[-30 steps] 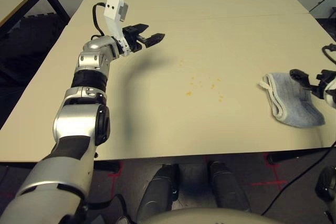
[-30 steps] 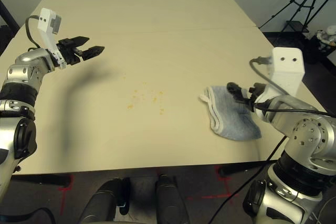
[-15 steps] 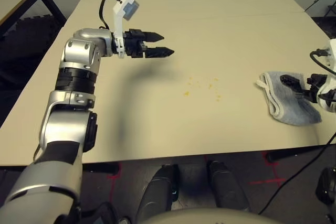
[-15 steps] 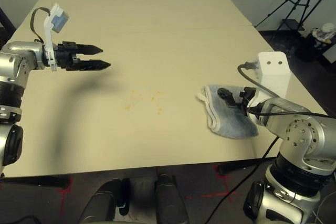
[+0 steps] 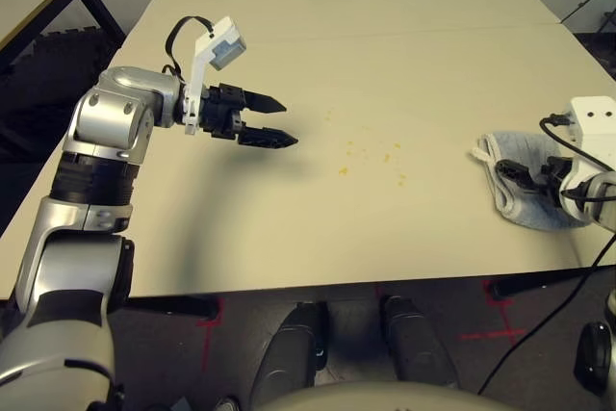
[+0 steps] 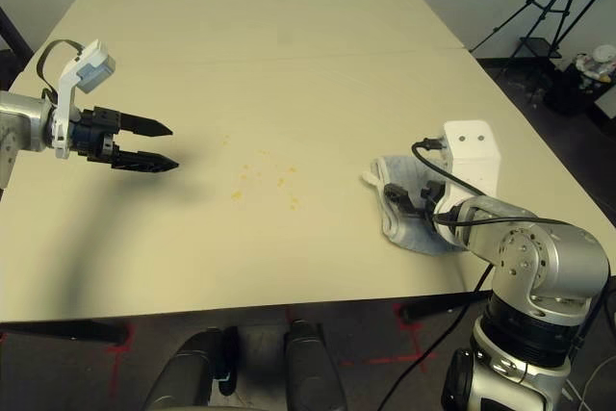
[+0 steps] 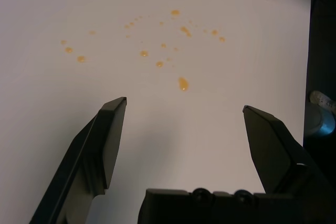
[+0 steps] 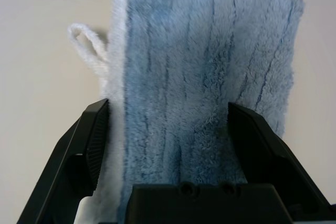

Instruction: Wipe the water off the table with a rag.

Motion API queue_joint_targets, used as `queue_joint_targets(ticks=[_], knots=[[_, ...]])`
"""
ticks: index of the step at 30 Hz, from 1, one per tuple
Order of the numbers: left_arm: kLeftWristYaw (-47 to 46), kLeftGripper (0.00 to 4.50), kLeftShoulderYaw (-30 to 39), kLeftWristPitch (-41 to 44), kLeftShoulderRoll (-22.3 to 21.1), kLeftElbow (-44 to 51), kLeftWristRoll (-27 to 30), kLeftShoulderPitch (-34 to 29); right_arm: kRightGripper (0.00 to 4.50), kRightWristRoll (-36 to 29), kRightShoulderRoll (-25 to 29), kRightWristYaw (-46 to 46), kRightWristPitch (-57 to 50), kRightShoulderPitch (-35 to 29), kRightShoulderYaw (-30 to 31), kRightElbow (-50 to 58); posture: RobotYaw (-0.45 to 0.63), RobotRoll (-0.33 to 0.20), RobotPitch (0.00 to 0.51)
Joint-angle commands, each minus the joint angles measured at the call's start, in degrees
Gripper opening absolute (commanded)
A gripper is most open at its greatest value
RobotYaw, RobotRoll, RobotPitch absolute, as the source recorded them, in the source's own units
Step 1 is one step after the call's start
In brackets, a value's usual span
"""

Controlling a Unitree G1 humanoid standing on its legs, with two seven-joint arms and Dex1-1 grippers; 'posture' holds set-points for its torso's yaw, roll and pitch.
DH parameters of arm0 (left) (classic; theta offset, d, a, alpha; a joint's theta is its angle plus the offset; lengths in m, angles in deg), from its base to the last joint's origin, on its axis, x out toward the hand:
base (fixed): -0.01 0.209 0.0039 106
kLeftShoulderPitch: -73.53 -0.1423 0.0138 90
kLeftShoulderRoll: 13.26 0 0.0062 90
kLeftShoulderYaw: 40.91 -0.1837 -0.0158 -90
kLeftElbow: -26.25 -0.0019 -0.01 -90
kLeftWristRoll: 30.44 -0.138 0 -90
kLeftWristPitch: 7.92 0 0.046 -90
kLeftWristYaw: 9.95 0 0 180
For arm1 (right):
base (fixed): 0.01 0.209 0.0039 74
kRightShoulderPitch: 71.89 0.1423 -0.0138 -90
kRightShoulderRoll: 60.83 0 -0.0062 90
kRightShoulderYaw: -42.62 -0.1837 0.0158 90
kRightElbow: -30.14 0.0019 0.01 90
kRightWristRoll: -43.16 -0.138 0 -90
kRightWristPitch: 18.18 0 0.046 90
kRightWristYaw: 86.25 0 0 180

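The small grey-blue ribbed rag point(image 8: 205, 77) lies flat near the right edge of the pale beige table point(image 5: 385, 36), its long axis running straight ahead between the spread, empty fingers of the right gripper point(image 8: 178, 145), which straddles its near end. The left gripper point(image 5: 271, 120), also open and empty, hovers just left of the tiny yellow-orange water drops point(image 7: 181, 83), so the right arm is clearly nearer the rag.

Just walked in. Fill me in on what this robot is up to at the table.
It is about to wipe up a spill. The right gripper is open with its fingers on either side of the grey-blue rag, which lies flat near the table's right edge, not yet gripped. The small yellow-orange drops of water sit unwiped mid-table. The left gripper hovers open over the table left of the drops, holding nothing.
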Motion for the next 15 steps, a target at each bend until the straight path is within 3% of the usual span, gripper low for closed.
queue_joint_targets(ticks=[1, 13, 15], knots=[[0.3, 4.5, -1.3, 0.1, -0.5, 1.8, 0.3, -0.9, 4.47, 2.5, 1.9, -1.3, 3.9, -1.1, 3.4, -5.1, -0.02, 0.0, 0.161], [-1.7, 4.5, -0.9, 1.7, 0.6, 3.9, 2.0, -1.7, 4.47, 5.9, 3.2, -3.6, 9.5, -2.0, 5.8, -14.7, -0.02, 0.0, 0.161], [-1.9, 4.5, -0.9, 1.8, 0.7, 3.9, 2.1, -1.5, 4.14, 6.0, 3.3, -3.9, 9.7, -1.5, 6.2, -15.3, -0.02, 0.0, 0.161]])
